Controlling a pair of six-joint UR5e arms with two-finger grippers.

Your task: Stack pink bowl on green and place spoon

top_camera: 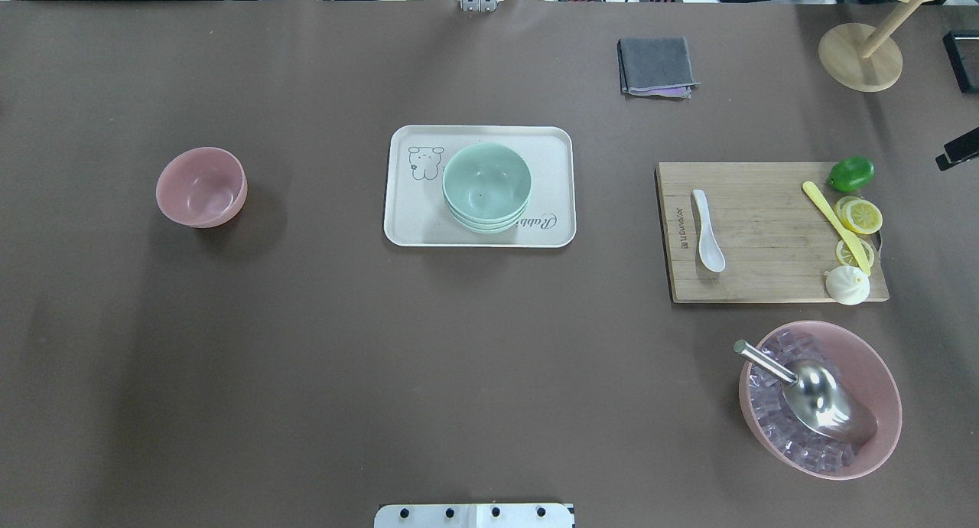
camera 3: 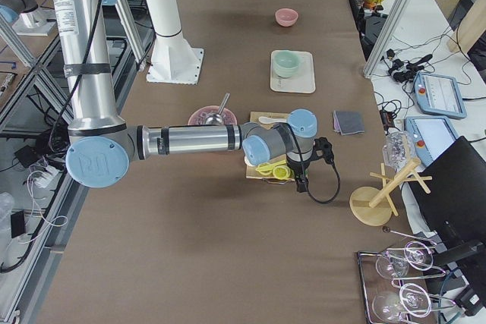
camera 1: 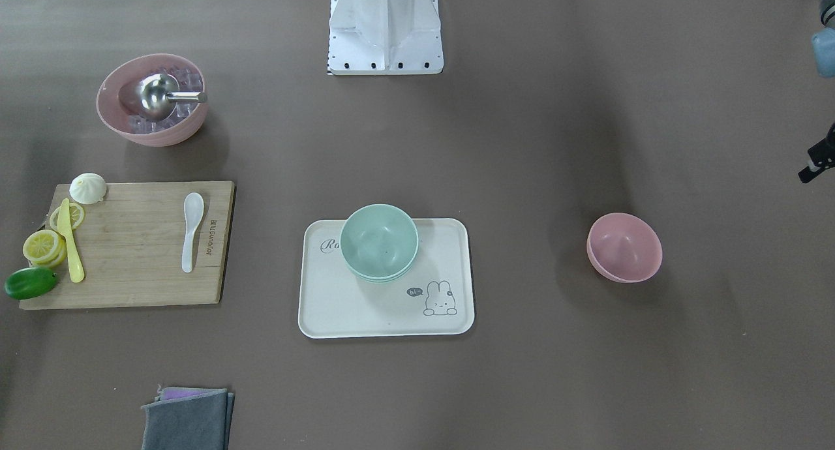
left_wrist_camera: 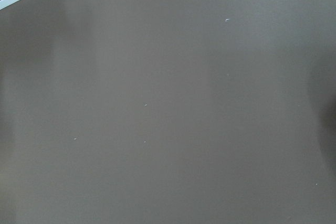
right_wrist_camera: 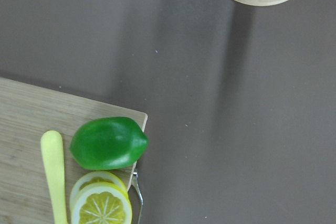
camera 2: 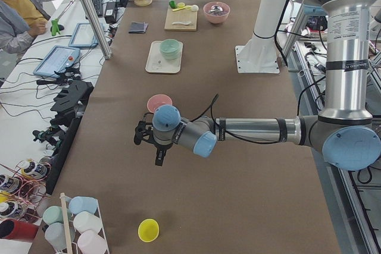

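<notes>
Overhead exterior: pink bowl (top_camera: 201,187) alone on surface (top_camera: 306,360), well apart from green bowl stack (top_camera: 486,185) on tray (top_camera: 405,229). Spoon (top_camera: 707,229) lies on cutting board (top_camera: 765,279). Left gripper (camera 2: 158,157) hovers near pink bowl, right gripper (camera 3: 302,184) by board corner; both fully open. Likely best: pinch rim, lift clear, lower centred. Surface brown, matte. Operator (camera 2: 24,4) seated beside.

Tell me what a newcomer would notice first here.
The stacked green bowls on the tray at table centre draw the eye first, with a pink bowl on the robot's left. On its right, a white spoon lies on the cutting board, near a larger pink bowl of ice cubes with a metal scoop.
</notes>
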